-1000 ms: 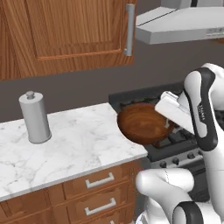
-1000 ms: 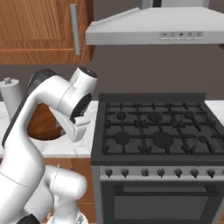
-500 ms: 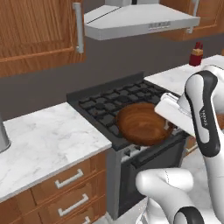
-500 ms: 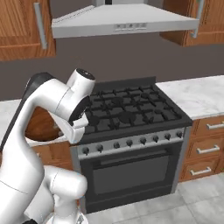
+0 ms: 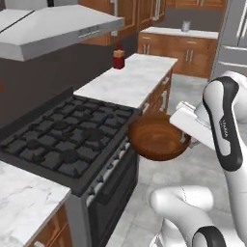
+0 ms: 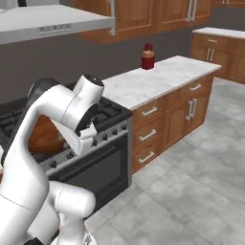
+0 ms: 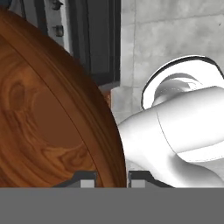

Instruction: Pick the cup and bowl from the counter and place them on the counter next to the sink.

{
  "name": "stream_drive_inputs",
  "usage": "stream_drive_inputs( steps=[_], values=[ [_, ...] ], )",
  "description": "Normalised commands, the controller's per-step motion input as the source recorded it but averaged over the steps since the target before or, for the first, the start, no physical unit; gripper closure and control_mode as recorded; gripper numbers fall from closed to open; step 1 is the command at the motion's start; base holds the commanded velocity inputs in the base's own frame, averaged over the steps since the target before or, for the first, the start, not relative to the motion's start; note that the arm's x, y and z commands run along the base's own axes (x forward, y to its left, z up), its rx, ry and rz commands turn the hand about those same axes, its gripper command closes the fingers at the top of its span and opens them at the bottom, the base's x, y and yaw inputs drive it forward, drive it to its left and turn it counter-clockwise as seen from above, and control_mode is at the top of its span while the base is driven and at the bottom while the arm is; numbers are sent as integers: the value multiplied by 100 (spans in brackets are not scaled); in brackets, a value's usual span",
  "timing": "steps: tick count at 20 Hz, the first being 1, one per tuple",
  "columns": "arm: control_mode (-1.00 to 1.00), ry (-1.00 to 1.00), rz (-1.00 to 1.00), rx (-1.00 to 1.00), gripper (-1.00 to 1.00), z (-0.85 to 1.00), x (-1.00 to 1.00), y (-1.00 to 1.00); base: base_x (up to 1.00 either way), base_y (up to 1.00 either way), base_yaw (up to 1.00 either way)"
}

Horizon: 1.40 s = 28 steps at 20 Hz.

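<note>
1. The counter [image 5: 126, 82], white marble over wooden drawers, runs on past the black stove [image 5: 62, 140]; a small red bottle [image 5: 118, 57] stands at its far end, and no basin can be made out along it
2. The bowl [image 5: 157, 140] is off the counter, carried in the air just beside the stove's front corner, above the grey floor [image 6: 191, 182]
3. The gripper [image 7: 111, 178] is narrowed on the bowl's rim, one finger inside the wall and one outside
4. Judged from this: bowl picked but not yet set down; its placing is left, and so, as far as can be told, is the cup
</note>
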Motion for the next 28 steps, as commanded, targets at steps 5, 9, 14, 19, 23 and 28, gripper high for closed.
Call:
stream_drive_inputs(
  steps=[5, 9, 14, 19, 23, 28],
  values=[
    [100, 0, 0, 0, 100, 0, 0, 0, 45, 0, -77],
    [100, 0, 0, 0, 100, 0, 0, 0, 57, 2, -73],
    [100, 0, 0, 0, 100, 0, 0, 0, 100, 8, -21],
    [100, 0, 0, 0, 100, 0, 0, 0, 100, 0, -8],
    [100, 0, 0, 0, 100, 0, 0, 0, 100, -4, -43],
    [100, 0, 0, 0, 100, 0, 0, 0, 61, -1, -72]
  ],
)
